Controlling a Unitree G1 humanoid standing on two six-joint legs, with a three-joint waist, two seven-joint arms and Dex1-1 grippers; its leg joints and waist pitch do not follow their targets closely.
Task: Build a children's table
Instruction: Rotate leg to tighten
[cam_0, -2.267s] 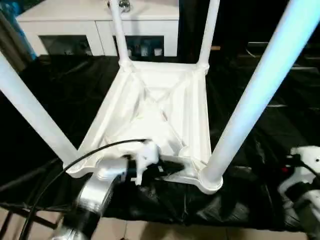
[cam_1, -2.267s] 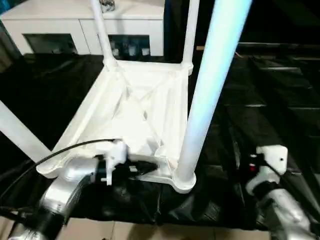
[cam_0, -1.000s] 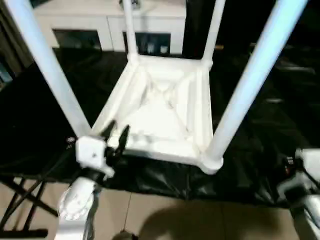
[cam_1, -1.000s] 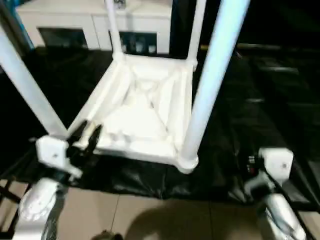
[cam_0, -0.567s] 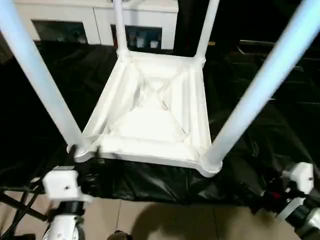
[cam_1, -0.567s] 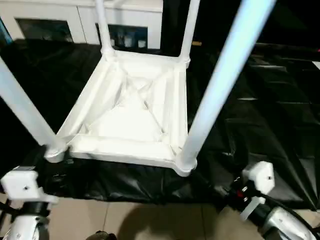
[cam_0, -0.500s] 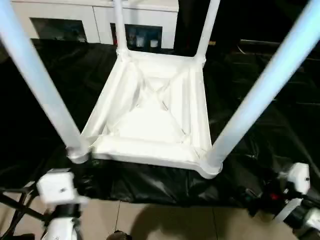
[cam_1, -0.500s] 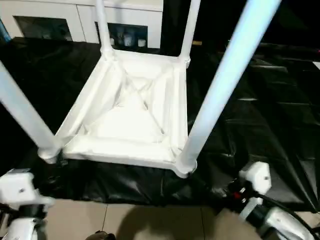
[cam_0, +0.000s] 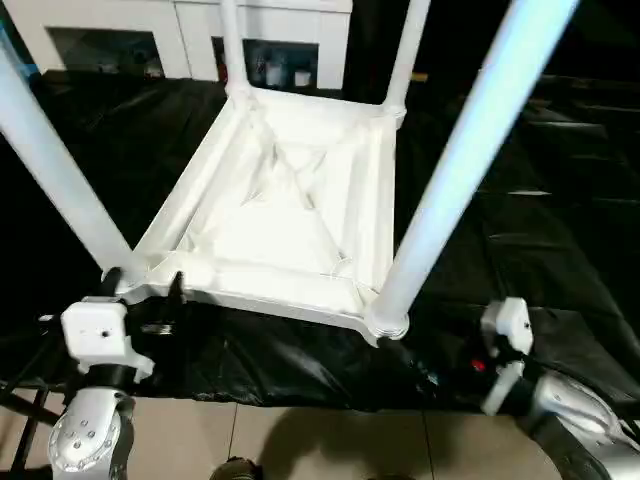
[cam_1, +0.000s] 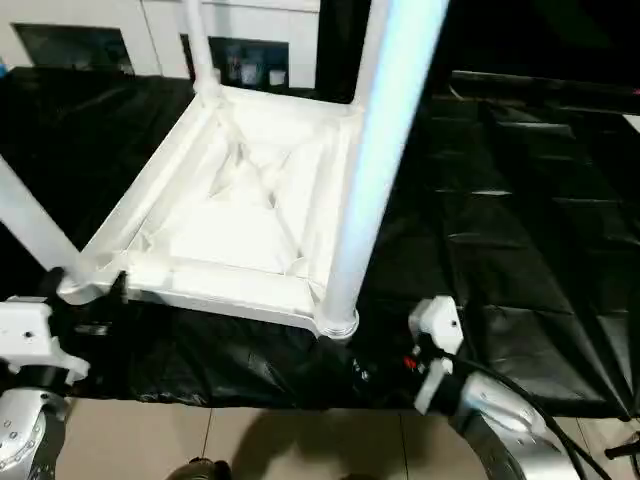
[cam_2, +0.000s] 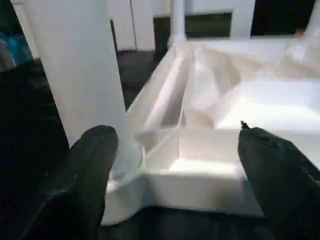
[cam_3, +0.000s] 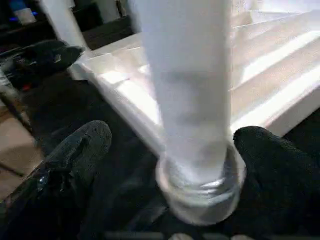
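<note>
The black plastic-draped surface (cam_0: 560, 200) is carrying the children's table (cam_0: 290, 210), a small all-white plastic table lying upside down with its ribbed underside facing up. Four long white tubular legs are standing upright in its rounded corner sockets, their long axes running vertically. Beyond the table, a white cabinet with glass doors (cam_0: 190, 35) is standing against the far edge of the surface. At the table's near right corner, the near right leg (cam_0: 470, 150) is rising between the wide-spread black fingers of the right tool (cam_3: 170, 165), which is holding nothing. At the table's near left corner, the left tool (cam_2: 175, 165) is facing the near left leg (cam_0: 60, 180), its fingers likewise spread wide and empty. Judged from this layout, each arm is sitting nearest its own near corner, so either leg base lies directly ahead of a tool.
</note>
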